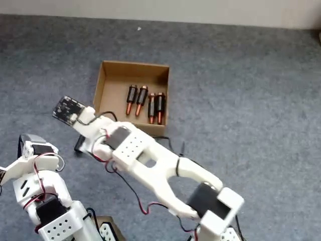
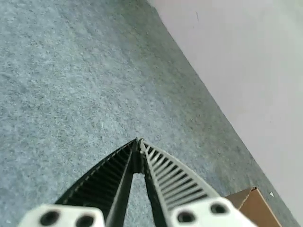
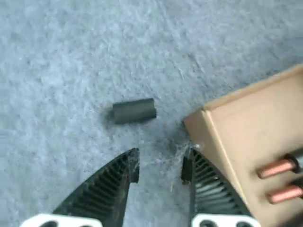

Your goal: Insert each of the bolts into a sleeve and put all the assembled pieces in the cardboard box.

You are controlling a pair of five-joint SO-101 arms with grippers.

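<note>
The cardboard box (image 1: pixel 102 88) lies open on the grey carpet, and several assembled pieces (image 1: pixel 142 100) rest side by side in it, black sleeves with copper bolt ends. A loose black sleeve (image 3: pixel 134 110) lies on its side on the carpet just outside the box's corner (image 3: pixel 222 137). My right gripper (image 3: pixel 160 163) hangs open a little short of that sleeve, one finger close to the box wall, nothing between its fingers. Four copper bolt ends (image 3: pixel 277 168) show inside the box. My left gripper (image 2: pixel 139 144) is shut and empty over bare carpet, away from the box corner (image 2: pixel 251 208).
The right arm (image 1: pixel 150 160) stretches from the lower right across to the box's near left corner, trailing red and black wires (image 1: pixel 135 196). The left arm (image 1: pixel 40 186) stands at the lower left. A pale wall (image 2: pixel 246 71) borders the carpet's far side.
</note>
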